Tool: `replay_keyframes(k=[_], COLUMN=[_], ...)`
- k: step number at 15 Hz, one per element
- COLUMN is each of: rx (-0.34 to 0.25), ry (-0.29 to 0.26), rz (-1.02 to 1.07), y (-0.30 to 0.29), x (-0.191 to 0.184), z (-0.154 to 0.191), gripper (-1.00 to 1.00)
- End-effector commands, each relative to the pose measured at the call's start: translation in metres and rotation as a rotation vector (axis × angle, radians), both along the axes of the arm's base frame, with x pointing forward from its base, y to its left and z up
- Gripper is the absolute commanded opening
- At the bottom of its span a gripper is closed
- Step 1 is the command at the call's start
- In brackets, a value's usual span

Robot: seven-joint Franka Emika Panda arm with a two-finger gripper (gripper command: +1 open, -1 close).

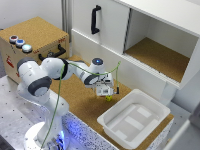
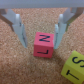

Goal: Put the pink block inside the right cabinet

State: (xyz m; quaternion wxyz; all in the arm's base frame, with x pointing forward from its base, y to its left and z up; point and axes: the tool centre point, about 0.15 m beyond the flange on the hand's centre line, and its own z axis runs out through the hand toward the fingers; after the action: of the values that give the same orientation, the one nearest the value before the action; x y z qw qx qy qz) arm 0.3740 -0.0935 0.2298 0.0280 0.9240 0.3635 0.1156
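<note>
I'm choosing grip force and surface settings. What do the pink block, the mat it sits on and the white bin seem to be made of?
The pink block looks like painted wood or matte plastic: flat colour, crisp edges and printed black letters; which one is unclear. The mat looks like cork, speckled tan and grainy. The white bin looks like smooth moulded plastic, with rounded corners and a faint sheen.

Pink block point(image 2: 42, 44) matt, smooth; cork table point(image 2: 15, 62) rough, speckled.

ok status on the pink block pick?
Gripper open, fingers straddling the pink block on the cork, not closed. Yellow cube close beside it, outside the fingers. Right cabinet open; white bin sits below it.
</note>
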Motion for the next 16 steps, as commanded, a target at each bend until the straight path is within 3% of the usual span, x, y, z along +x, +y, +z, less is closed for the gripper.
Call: replay_keyframes(k=[1,2,7,16], rx=[-0.06,-0.066,-0.017,0.057], ry=[0.051,0.052,0.029,-0.057], rz=[-0.021,-0.024,-0.072,-0.118], y=[0.007,0.006,0.0,0.009], x=[0.027,0.026,0.024,0.021], z=[-0.037,-0.039,-0.018,0.072], gripper=[1.0,-1.0,-1.0,-1.0])
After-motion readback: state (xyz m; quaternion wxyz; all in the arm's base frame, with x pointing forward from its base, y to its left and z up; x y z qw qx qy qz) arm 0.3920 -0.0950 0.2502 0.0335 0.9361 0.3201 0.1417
